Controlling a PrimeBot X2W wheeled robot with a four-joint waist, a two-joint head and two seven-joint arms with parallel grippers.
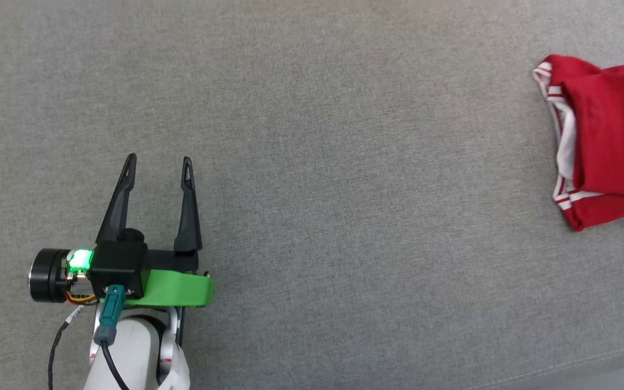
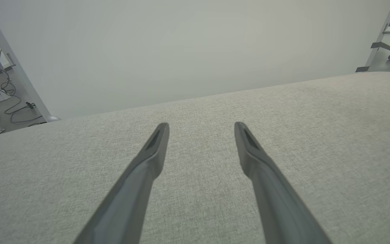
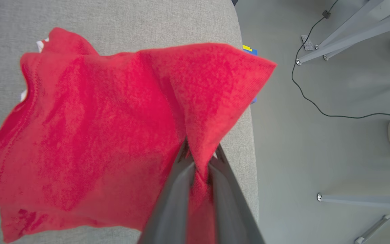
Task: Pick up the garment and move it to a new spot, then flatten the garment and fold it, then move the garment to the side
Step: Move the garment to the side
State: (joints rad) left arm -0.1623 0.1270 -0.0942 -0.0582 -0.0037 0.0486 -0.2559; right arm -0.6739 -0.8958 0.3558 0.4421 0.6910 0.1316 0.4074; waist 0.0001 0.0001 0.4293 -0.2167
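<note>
One garment pinched between two right fingers.

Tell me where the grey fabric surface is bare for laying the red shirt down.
Bare: the wide stretch of grey woven fabric surface between the open left gripper and the red jersey T-shirt with striped trim, and the strip ahead of that gripper. Crowded: the right end, where the right gripper pinches the shirt beside the surface's edge.
</note>
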